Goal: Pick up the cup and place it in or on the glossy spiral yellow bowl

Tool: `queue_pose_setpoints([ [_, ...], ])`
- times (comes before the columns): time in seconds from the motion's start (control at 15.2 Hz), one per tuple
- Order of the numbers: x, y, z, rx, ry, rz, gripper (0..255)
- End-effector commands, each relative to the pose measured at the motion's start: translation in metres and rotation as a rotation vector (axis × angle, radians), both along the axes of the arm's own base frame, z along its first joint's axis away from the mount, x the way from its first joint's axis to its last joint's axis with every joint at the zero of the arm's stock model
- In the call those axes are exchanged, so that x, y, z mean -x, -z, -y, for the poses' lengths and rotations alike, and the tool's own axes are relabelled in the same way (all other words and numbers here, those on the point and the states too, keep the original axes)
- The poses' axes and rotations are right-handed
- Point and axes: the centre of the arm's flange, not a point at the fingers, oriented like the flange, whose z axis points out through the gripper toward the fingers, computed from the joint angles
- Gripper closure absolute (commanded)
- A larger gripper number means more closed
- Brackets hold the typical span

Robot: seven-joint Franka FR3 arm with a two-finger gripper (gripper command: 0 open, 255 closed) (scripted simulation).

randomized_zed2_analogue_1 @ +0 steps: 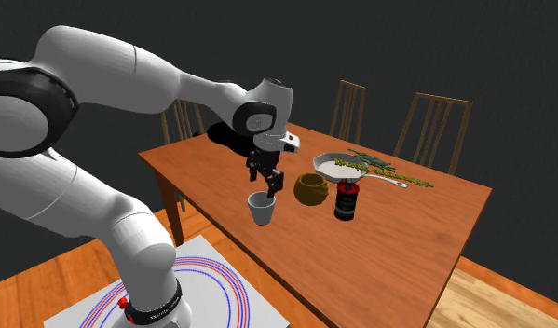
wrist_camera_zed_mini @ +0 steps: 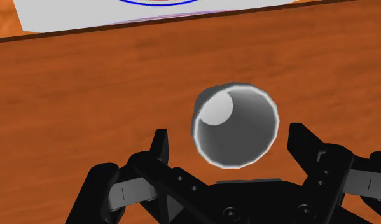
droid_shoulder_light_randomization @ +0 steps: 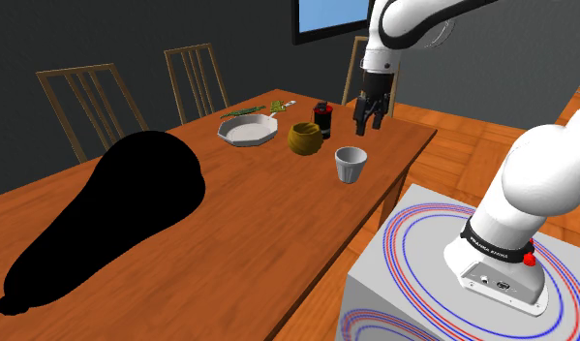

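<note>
**A:** Entry one. State of the end effector (droid_shoulder_light_randomization: 367,121)?

**B:** Wide open, nothing in it. It hangs above the cup (droid_shoulder_light_randomization: 351,163), pointing down. In the wrist view the cup's rim lies between the two fingers (wrist_camera_zed_mini: 160,149), with a gap on each side and no contact.

**A:** Cup location?

**B:** Upright on the table (droid_shoulder_light_randomization: 229,223), right of centre in the shoulder view, near the table edge that faces the stand (droid_shoulder_light_randomization: 423,281). The yellow bowl (droid_shoulder_light_randomization: 305,139) sits just up and to the left of it in that frame, near but not touching.

**A:** Handling?

**B:** Judgement only. It is small, plain grey-white and empty, and narrows slightly toward the base. It is likely light and stiff (material not evident). The smooth wall may be slippery, and the taper could let it slide out of a loose pinch. I would take hold across the upper wall just under the rim, one finger on each side. An empty cup tips easily if one finger arrives first.

**A:** Surface and room?

**B:** The table is flat, brown and wood-grained. It also carries a white dish (droid_shoulder_light_randomization: 247,130) with green sprigs, a dark can (droid_shoulder_light_randomization: 323,116) beyond the bowl, and a large pure black shape (droid_shoulder_light_randomization: 113,213) at the shoulder view's lower left. Wooden chairs (droid_shoulder_light_randomization: 196,77) stand along the far side. The walls are dark grey, the floor (droid_shoulder_light_randomization: 491,126) is orange wood, and a bright panel (droid_shoulder_light_randomization: 331,15) shows at top centre.
</note>
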Motion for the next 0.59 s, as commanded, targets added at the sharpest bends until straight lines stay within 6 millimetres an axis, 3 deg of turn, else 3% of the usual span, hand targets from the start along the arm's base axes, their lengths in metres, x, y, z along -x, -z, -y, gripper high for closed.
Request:
queue_pose_setpoints([
  [0.0, -0.010, 0.026, 0.010, -0.022, 0.012, -0.001, 0],
  [0.2, -0.025, 0.061, 0.024, -0.054, 0.028, -0.004, 0],
  [0.53, -0.023, 0.087, 0.018, -0.054, 0.028, -0.004, 0],
])
